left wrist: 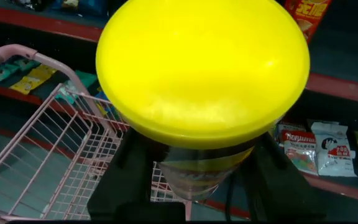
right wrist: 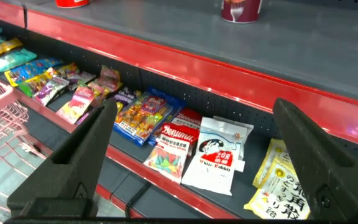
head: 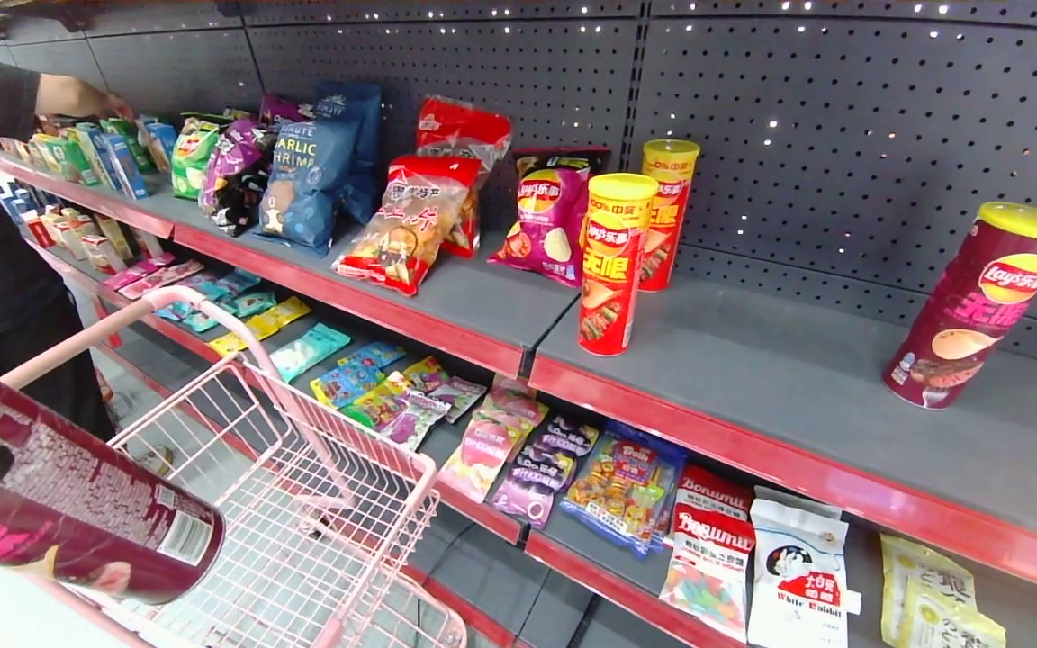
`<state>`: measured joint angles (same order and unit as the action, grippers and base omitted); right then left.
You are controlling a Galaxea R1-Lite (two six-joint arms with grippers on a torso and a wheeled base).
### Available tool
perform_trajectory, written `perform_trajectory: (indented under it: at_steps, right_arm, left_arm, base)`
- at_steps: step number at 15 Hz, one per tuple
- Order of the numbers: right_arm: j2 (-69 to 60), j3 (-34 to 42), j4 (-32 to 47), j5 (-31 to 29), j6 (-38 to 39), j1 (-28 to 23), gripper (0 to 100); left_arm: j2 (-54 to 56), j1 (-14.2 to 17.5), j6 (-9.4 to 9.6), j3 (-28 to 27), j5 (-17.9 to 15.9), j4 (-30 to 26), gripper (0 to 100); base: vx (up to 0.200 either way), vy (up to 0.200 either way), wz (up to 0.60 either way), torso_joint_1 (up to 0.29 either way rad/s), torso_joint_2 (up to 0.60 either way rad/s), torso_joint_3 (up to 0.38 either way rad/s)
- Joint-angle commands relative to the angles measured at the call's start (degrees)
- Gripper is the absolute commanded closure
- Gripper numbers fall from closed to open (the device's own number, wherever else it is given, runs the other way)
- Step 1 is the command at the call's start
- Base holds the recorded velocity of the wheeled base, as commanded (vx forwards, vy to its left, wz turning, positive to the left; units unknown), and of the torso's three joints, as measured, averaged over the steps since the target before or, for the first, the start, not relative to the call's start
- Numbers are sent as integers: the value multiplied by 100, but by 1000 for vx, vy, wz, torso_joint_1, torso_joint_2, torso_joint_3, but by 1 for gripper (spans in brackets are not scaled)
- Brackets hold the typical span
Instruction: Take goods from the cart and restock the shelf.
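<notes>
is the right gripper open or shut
Open: the right gripper has its fingers wide apart, with nothing held between them.

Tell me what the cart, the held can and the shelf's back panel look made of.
Cart: likely metal wire with glossy pink coating, a grid of slim rods. Can: probably a cardboard tube, glossy printed wrap; its yellow lid looks smooth plastic. Back panel: seemingly dark painted sheet metal, matte, punched with regular holes.
</notes>
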<state>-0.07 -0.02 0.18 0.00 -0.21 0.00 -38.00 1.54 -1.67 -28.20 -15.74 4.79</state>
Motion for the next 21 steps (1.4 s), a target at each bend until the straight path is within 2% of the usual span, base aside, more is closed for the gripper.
perform_trajectory:
  at_steps: [1, 5, 9, 12, 13, 14, 16, 20, 21]
  right_arm:
    - [7, 2, -1, 0, -6, 0, 0]
    - [7, 2, -1, 0, 3, 0, 0]
    - [7, 2, -1, 0, 3, 0, 0]
    - [7, 2, -1, 0, -6, 0, 0]
    - [7, 2, -1, 0, -6, 0, 0]
    - [7, 2, -1, 9, -6, 0, 0]
    - [7, 2, -1, 9, -6, 0, 0]
    - [7, 2, -1, 9, -14, 0, 0]
    - [7, 2, -1, 18, -14, 0, 0]
  left_arm:
    - [108, -4, 0, 34, -8, 4, 100]
    - [249, 5, 9, 139, 18, 13, 100]
    - [258, 5, 149, 209, 291, -4, 100]
    - [275, 5, 492, 262, 387, -13, 100]
    - [275, 5, 668, 262, 466, -48, 100]
    - [275, 5, 738, 262, 484, -84, 100]
    - [311, 5, 773, 262, 502, -189, 100]
    - [390, 5, 809, 359, 493, -233, 100]
    - [469, 5, 879, 429, 493, -242, 100]
  base:
    - [0, 0, -600, 27, -41, -27]
    - [0, 0, -600, 68, -151, -88]
    - [0, 0, -600, 6, -6, -5]
    - [0, 0, -600, 9, -7, -6]
    - [0, 0, 0, 119, -295, -159]
    - [0, 0, 0, 61, -139, -80]
    - [0, 0, 0, 0, 0, 0]
    - [200, 0, 0, -1, -12, -2]
    - [200, 0, 0, 27, 12, 2]
